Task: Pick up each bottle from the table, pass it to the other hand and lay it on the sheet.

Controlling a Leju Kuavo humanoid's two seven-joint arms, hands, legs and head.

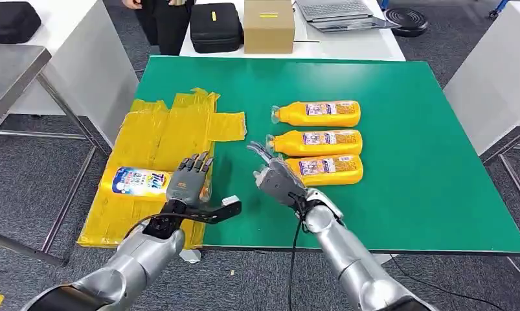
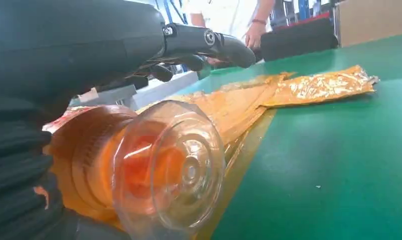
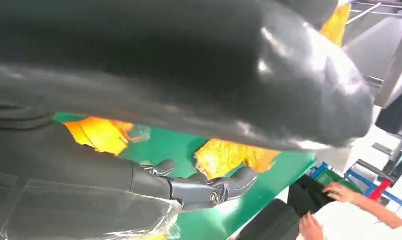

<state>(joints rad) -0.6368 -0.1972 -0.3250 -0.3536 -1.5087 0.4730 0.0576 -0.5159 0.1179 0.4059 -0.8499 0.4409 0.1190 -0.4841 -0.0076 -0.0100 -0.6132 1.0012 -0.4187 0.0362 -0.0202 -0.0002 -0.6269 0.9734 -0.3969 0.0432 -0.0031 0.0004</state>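
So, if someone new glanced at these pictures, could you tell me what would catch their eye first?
Most likely the three orange bottles lying side by side in a neat column on the green table, caps pointing toward the crumpled yellow sheet at the table's left edge. Next, a fourth bottle with a blue and white label lies on that sheet under the left hand, while the right hand hangs open beside the nearest orange bottle.

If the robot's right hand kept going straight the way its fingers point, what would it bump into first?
It's unclear whether it would bump into anything on the table, the middle orange bottle included. The right hand points up and slightly left toward that bottle's clear cap end, though the hand is raised clear of the table and exactly how high is unclear.
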